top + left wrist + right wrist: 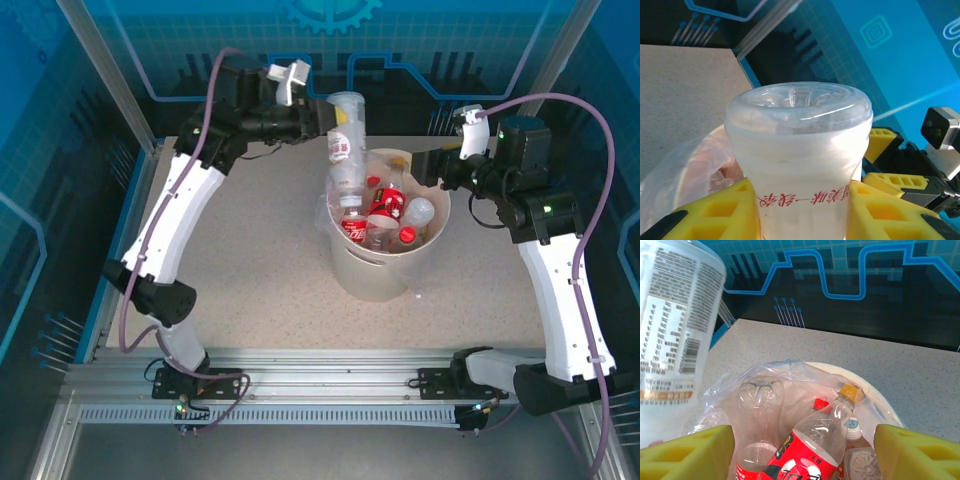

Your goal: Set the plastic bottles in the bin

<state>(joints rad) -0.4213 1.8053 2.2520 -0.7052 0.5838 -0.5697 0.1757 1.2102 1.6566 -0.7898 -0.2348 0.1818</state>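
The left jaws are closed on a clear plastic bottle (345,135), with a yellow pad (715,212) pressed to each side of its body. The bottle hangs base up and neck down, slightly tilted. In the left wrist view its moulded, ribbed base faces the camera just ahead of the jaws. A white wrap label runs round it, with red characters on one side and fine black print and a barcode on the other. Its lower end reaches down from the jaws over the mouth of the bin (375,275), just inside the far-left rim.

The bin is round and cream, lined with a clear bag (730,390), and stands on the speckled desk (260,250) between the two sets of jaws. Inside lie red-labelled bottles (800,462) with red caps, a bare clear bottle (760,405) standing base up, a yellow-capped bottle (850,390) and a small white-capped bottle (853,424).

The right jaws stand wide apart over the bin's right rim, with nothing between their yellow pads. The bin's contents lie just below and ahead of them. In the right wrist view the held bottle rises at the upper left.
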